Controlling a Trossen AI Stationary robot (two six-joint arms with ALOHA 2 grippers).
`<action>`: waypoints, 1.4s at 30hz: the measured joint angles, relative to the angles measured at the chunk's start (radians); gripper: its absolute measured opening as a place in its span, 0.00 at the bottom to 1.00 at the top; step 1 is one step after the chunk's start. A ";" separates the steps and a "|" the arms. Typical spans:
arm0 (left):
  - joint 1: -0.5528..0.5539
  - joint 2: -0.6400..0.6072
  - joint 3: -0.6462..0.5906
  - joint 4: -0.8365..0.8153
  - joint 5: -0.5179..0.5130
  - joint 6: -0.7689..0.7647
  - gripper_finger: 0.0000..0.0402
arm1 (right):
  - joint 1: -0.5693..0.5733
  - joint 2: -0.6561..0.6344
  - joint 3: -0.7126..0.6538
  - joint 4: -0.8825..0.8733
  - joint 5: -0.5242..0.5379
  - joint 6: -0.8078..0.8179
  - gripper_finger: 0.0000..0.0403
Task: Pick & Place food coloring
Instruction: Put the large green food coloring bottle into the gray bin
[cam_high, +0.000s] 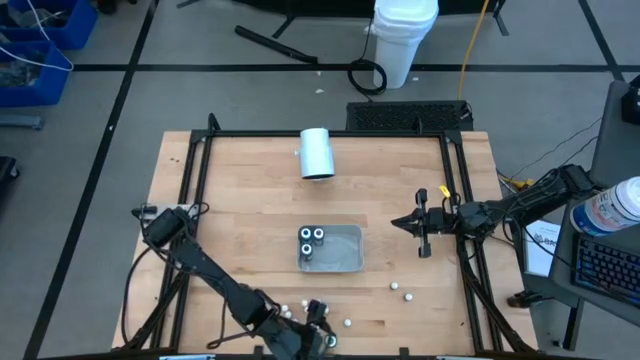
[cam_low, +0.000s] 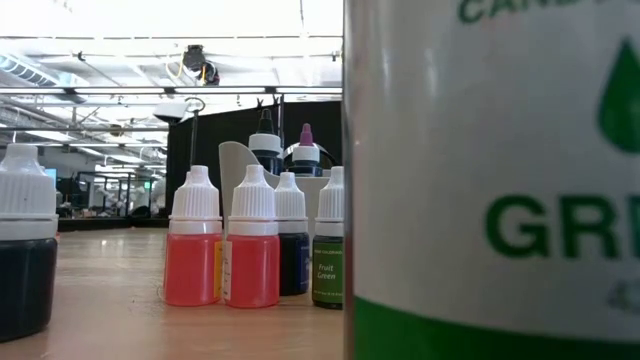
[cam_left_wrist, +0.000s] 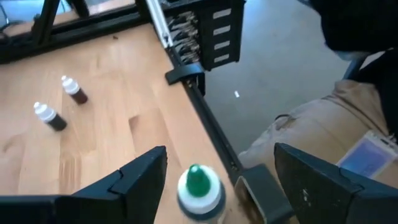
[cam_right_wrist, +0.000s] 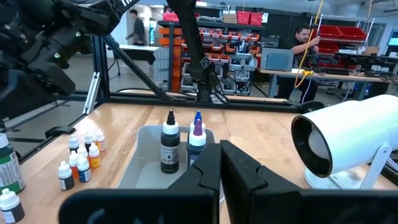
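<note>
The food coloring bottles stand in a cluster near the table's near edge (cam_high: 285, 311), with red, dark and green ones in the low view (cam_low: 253, 240). My left gripper (cam_left_wrist: 217, 186) is open at the near edge (cam_high: 320, 335), its fingers on either side of an upright green-tipped bottle (cam_left_wrist: 198, 186) without touching it. Two more bottles (cam_left_wrist: 73, 90) stand on the wood off to the right (cam_high: 400, 291). Three dark-topped bottles (cam_high: 312, 238) stand in the grey tray (cam_high: 345, 255). My right gripper (cam_right_wrist: 221, 168) is shut and waits above the table's right side (cam_high: 420, 226).
A large white cylinder (cam_high: 317, 153) lies on its side toward the far edge, its open end facing the tray. A black frame rail (cam_left_wrist: 205, 118) runs along the table's edge beside my left gripper. People stand in the room beyond the table (cam_right_wrist: 301, 43).
</note>
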 joint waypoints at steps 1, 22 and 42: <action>0.003 0.000 0.000 -0.009 -0.001 -0.014 0.74 | 0.000 0.000 0.000 0.000 0.000 0.000 0.00; 0.033 0.004 -0.002 -0.092 0.000 -0.101 0.74 | 0.000 0.002 0.000 0.000 0.000 0.000 0.00; 0.042 0.045 -0.002 -0.075 0.017 -0.074 0.74 | 0.000 0.008 0.000 -0.005 -0.001 0.001 0.00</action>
